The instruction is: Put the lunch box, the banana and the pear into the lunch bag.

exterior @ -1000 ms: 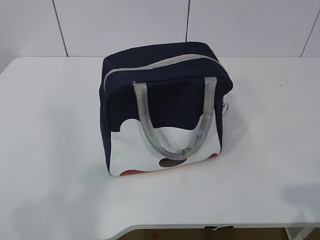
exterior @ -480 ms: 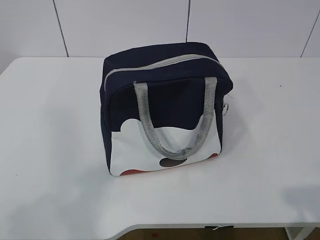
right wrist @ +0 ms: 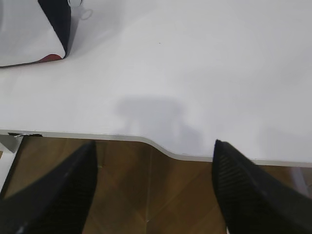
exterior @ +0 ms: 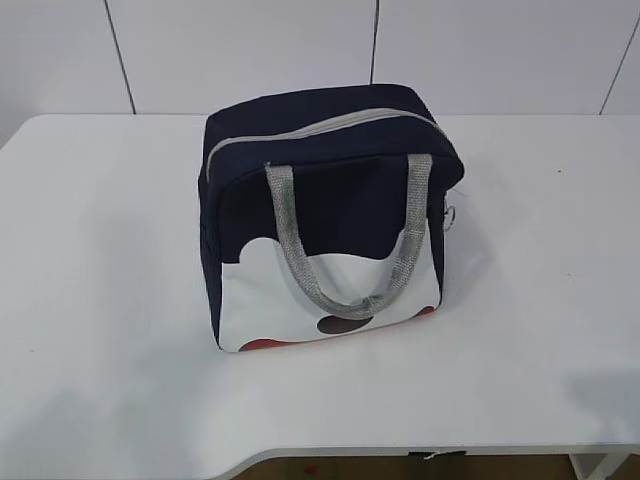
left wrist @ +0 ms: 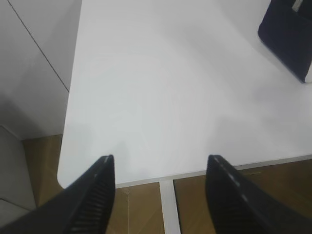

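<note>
Left gripper first, from its wrist view: jaws spread well apart, nothing between them, hanging over the near edge of the white table with wooden floor showing below. A corner of the navy lunch bag peeks in at the top right, well away from those fingers.

Over to the right wrist view: right gripper is wide open too, empty, poised out past the table's front edge, its shadow lying on the tabletop. The bag's white lower panel with a red spot shows at the upper left, and the ring pull dangles at the bag's side.

Now the exterior view: no arm in sight. The lunch bag stands upright mid-table, its grey zipper apparently closed across the top, the grey handle drooping down the front panel. Lunch box, banana, pear: none visible on the table from any camera, so I cannot say where they are; they may well be inside already.

By my reckoning, both arms are clear of the work. If the bag needs reopening, one gripper should steady the fabric while the other takes the ring pull on the right side, drawing along the zipper line rather than upward, or the light bag will tip.
</note>
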`<state>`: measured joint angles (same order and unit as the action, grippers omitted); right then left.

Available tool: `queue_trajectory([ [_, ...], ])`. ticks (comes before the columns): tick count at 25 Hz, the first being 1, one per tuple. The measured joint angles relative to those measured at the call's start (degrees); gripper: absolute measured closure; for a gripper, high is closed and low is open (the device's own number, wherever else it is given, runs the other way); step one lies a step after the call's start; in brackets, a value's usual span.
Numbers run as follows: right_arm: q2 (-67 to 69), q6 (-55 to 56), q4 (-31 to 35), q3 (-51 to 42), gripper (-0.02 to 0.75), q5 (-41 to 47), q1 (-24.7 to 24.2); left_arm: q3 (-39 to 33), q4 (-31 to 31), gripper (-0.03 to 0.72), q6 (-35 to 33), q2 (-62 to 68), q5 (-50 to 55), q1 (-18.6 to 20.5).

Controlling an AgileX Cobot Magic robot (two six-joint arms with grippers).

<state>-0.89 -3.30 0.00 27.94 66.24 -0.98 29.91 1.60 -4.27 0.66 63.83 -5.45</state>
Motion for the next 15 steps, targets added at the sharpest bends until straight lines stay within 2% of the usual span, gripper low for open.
queue_trajectory([
  [6, 0.0, 0.0, 0.0, 0.0, 0.16, 0.0, 0.0, 0.0, 0.0, 0.245, 0.0, 0.0, 0.0, 1.64],
  [15, 0.0, 0.0, 0.0, 0.0, 0.16, 0.0, 2.91, 0.0, 0.0, 0.245, 0.09, 0.0, 0.0, 1.65],
])
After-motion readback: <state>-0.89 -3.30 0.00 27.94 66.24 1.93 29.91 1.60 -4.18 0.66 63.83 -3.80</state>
